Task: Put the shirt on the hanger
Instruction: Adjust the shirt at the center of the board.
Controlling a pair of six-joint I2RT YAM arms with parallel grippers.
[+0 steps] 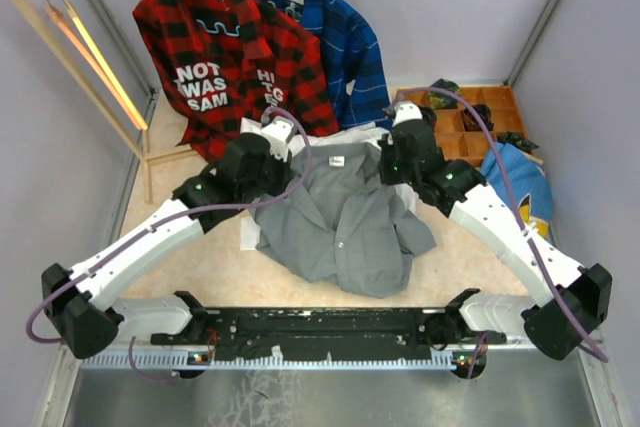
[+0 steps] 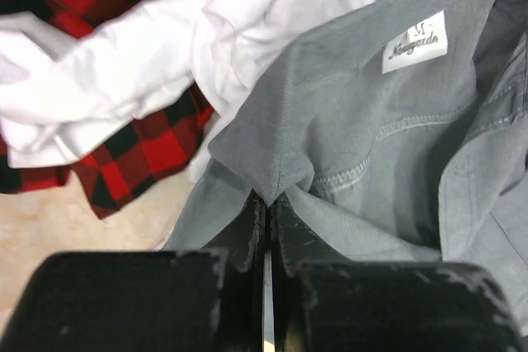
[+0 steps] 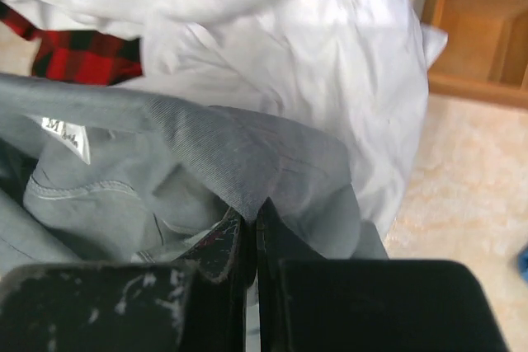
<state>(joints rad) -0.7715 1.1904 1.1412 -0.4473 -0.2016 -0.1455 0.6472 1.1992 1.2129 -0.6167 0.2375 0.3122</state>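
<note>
The grey shirt [image 1: 345,222] hangs rumpled from my grippers between the two arms, collar toward the back, with its neck label [image 2: 415,42] showing. My left gripper [image 2: 269,204] is shut on a fold of grey cloth at the collar's left side [image 1: 292,152]. My right gripper [image 3: 250,213] is shut on the collar's right side [image 1: 388,152]. The pale yellow-tan hanger [image 1: 110,77] hangs edge-on from the rail at the back left, apart from both grippers.
A white shirt [image 3: 313,47] lies bunched just behind the grey one. A red-black plaid shirt [image 1: 230,57] and a blue plaid shirt [image 1: 335,32] hang on teal hangers at the back. A wooden compartment tray [image 1: 480,117] and a blue cloth [image 1: 515,182] sit at the right.
</note>
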